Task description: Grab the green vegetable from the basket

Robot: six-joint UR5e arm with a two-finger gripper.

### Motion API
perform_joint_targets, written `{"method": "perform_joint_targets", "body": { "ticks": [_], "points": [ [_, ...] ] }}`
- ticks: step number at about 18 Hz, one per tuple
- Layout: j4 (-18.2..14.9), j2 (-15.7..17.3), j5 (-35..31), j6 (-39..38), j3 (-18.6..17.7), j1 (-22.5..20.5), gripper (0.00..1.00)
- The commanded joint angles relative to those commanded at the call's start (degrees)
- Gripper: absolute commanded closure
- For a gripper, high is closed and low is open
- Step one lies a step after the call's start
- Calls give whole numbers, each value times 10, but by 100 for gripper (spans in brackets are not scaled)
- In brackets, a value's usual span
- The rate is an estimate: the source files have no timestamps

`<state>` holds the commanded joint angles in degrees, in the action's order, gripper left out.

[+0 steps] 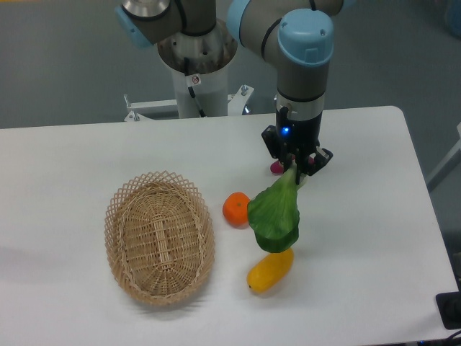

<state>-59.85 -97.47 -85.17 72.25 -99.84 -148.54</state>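
The green vegetable (274,214) hangs leaves-down from my gripper (298,170), which is shut on its pale stalk end. It hangs above the table, to the right of the basket, with its leaves over the top of a yellow oblong vegetable. The basket (159,238) is an oval tan wicker one with a looped rim; it stands at the left of the table and shows nothing inside.
An orange (236,209) lies on the table between the basket and the hanging leaves. The yellow oblong vegetable (270,271) lies just below the leaves. A small pink-red object (276,167) lies behind the gripper. The robot base stands at the table's far edge.
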Motion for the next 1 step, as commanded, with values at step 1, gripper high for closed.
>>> {"method": "perform_joint_targets", "body": {
  "ticks": [1],
  "points": [
    [1,0,1,0,0,0,71]
  ]
}}
